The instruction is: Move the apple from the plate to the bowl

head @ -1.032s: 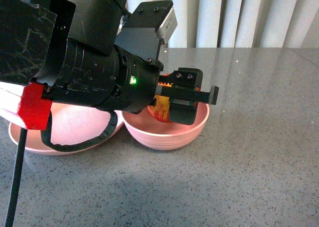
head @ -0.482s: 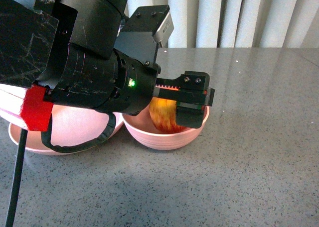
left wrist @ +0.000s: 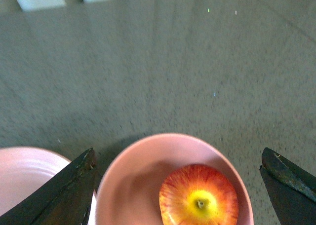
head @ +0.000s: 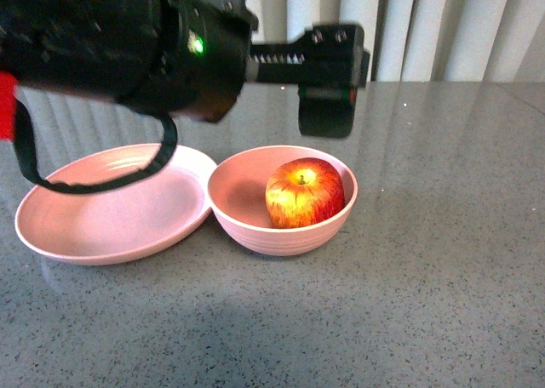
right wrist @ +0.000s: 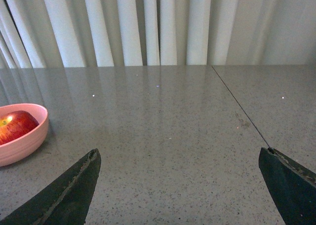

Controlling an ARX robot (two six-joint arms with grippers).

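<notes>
The red apple [head: 304, 192] with yellow streaks sits upright in the deep pink bowl [head: 285, 233], stem up. The shallow pink plate [head: 111, 205] lies empty just left of the bowl, touching it. My left gripper [head: 328, 90] is open and empty, raised well above the bowl. In the left wrist view the apple [left wrist: 198, 200] and bowl [left wrist: 128, 175] lie between the spread fingertips [left wrist: 74, 185]. My right gripper [right wrist: 180, 195] is open and empty over bare table; its view shows the bowl [right wrist: 22, 138] and apple [right wrist: 16, 125] at the edge.
The grey speckled table [head: 443, 235] stretches to the right and front of the bowl. White curtains [head: 443, 31] hang behind the table. A seam [right wrist: 237, 104] runs across the tabletop in the right wrist view.
My left gripper has opened, let go of the apple in the bowl and risen well above it. The apple now rests uncovered in the bowl.
</notes>
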